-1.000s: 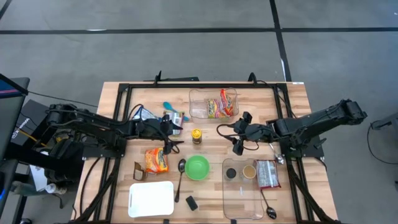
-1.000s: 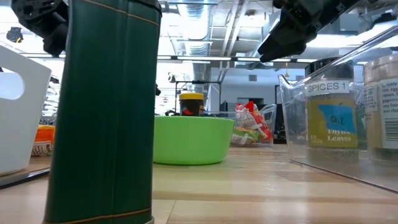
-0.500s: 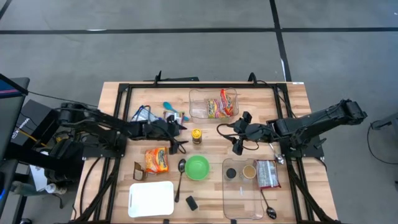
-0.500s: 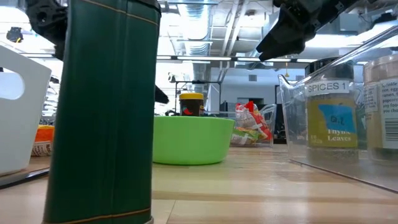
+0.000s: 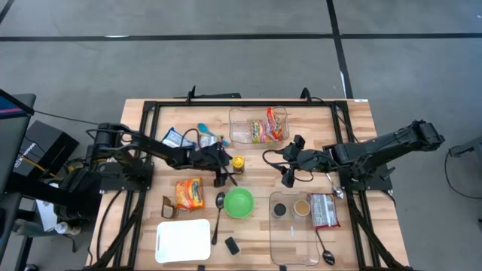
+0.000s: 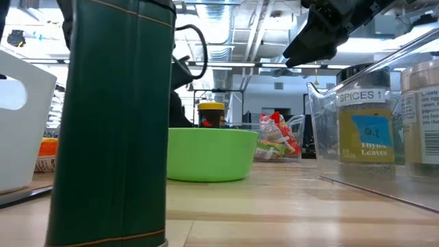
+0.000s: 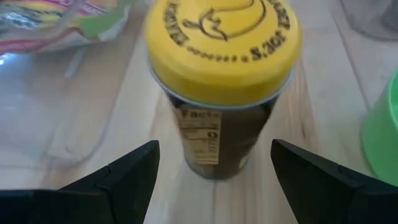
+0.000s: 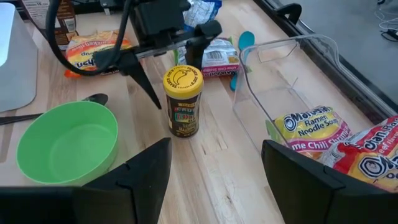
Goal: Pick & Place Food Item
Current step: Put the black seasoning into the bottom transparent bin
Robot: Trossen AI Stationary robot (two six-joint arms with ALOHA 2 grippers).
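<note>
A: Two fingers of the left gripper (image 7: 211, 165) are spread either side of the yellow-lidded jar (image 5: 238, 162), lined up for grasping.

B: Jar's stood beside the green bowl (image 5: 239, 202). Right gripper (image 8: 211, 168) is parked, splayed wide.

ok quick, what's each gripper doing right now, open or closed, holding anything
Left gripper: open, empty, fingers either side of the yellow-lidded jar, not gripping it.
Right gripper: open, empty, hovering above the table.
</note>
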